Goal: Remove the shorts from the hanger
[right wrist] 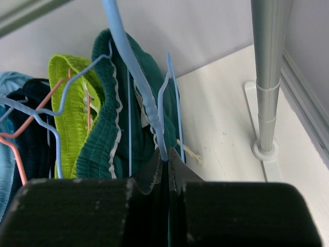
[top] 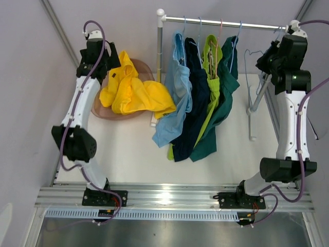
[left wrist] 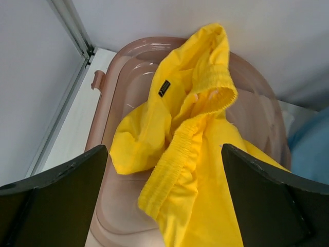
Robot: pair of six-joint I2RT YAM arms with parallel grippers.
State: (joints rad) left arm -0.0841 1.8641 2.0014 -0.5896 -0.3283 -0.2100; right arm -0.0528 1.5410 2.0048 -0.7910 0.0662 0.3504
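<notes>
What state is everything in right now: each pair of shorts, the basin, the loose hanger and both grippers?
yellow shorts, off hanger, crumpled in basin
light blue shorts, hung on rail
navy shorts, hung on rail
lime green shorts, hung on rail
dark teal shorts, hung on rail
left gripper, open, empty
right gripper, shut on blue hanger
blue hanger, bare
</notes>
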